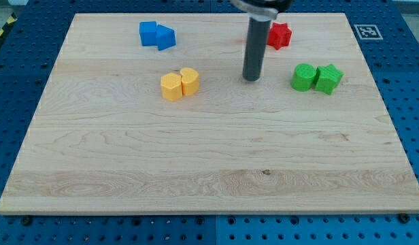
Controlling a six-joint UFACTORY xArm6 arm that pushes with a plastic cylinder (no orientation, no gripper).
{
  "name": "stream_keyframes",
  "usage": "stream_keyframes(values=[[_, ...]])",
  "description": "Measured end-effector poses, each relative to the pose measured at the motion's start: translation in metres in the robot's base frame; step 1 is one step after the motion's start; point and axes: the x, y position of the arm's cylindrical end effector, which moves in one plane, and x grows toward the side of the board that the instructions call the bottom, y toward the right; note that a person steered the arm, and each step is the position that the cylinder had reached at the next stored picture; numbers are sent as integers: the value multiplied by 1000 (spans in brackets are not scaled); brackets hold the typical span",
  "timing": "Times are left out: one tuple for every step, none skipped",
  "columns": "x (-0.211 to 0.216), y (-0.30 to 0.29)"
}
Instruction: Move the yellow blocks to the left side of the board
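Two yellow blocks touch each other left of the board's middle: a hexagonal one (171, 87) and a taller rounded one (190, 81) on its right. My tip (251, 78) rests on the wooden board (196, 170), to the right of the yellow pair and apart from it by roughly two block widths or a little more. The rod rises from the tip to the view's top edge.
Two blue blocks (157, 35) sit together at the top left. A red block (279, 35) lies at the top, partly behind the rod. Two green blocks (316, 77) sit together right of my tip. A marker tag (365, 30) is at the board's top right corner.
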Motion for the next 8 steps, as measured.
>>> stream_keyframes(values=[[0, -12], [3, -41], [9, -68], [10, -93], [10, -117], [10, -125], [10, -125], [14, -121]])
